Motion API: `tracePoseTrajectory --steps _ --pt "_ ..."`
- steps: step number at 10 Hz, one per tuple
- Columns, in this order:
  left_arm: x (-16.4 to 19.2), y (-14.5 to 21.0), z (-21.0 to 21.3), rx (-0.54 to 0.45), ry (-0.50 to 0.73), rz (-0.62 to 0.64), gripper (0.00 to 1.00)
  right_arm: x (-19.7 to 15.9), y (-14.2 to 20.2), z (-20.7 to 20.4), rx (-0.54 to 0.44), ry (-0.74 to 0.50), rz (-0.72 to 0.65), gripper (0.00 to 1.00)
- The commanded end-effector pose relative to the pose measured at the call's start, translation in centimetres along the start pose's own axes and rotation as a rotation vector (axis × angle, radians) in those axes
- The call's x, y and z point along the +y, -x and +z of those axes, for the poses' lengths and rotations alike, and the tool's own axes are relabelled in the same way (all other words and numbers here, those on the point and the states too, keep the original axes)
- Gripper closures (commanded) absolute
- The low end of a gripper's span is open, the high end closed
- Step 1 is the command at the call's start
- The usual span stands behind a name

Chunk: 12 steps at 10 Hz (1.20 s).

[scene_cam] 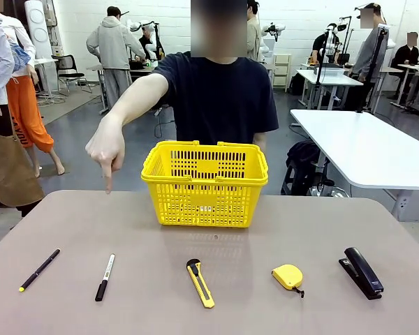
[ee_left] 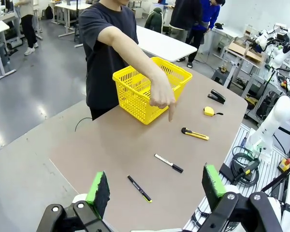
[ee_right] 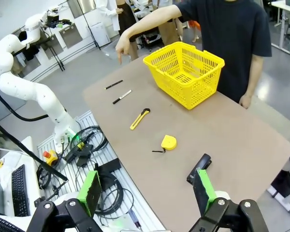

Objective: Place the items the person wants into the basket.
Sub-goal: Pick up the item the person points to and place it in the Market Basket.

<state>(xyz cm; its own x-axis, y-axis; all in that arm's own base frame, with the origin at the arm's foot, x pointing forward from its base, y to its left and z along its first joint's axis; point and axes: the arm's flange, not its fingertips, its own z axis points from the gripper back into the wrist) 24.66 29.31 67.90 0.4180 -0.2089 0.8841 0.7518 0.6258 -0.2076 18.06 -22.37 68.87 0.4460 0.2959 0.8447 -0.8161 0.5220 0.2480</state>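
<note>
Jaws of the left pincer (ee_left: 155, 182) stand apart, gripping nothing. On the brown tabletop (scene_cam: 56, 223), in a near row, lie a thin black pen with yellow tip (scene_cam: 38, 270), a black marker with white label (scene_cam: 105, 277), a yellow-and-black utility knife (scene_cam: 200, 283), a small rounded yellow tape measure (scene_cam: 288, 277) and a black stapler (scene_cam: 363, 272). The hand (scene_cam: 106, 148) of the person in a dark navy T-shirt (scene_cam: 216, 98) points down beyond the marker. The yellow plastic lattice basket (scene_cam: 204, 183) stands upright behind the knife. The right pincer (ee_right: 147, 186) is spread wide too, empty.

Black left gripper (ee_left: 154, 186) and right gripper (ee_right: 147, 189) carry green pads (ee_left: 97, 192); white left arm (ee_right: 24, 87) at ten o'clock; person (scene_cam: 216, 98) wears navy T-shirt.
</note>
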Motion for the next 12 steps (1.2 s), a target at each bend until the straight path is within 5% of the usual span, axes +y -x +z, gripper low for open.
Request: tracePoseTrajectory --steps 1,7,12 --pt "0.0 -0.1 0.1 -0.013 0.008 -0.027 0.0 0.0 -0.2 0.0 -0.007 -0.009 0.018 0.0" --pt "0.0 -0.1 0.0 -0.007 0.002 -0.001 0.0 0.0 -0.2 0.0 -0.007 -0.009 0.018 0.0" --pt "-11.2 -4.7 -13.7 0.594 -0.107 -0.152 0.0 0.0 -0.2 0.0 -0.007 -0.009 0.018 0.0"
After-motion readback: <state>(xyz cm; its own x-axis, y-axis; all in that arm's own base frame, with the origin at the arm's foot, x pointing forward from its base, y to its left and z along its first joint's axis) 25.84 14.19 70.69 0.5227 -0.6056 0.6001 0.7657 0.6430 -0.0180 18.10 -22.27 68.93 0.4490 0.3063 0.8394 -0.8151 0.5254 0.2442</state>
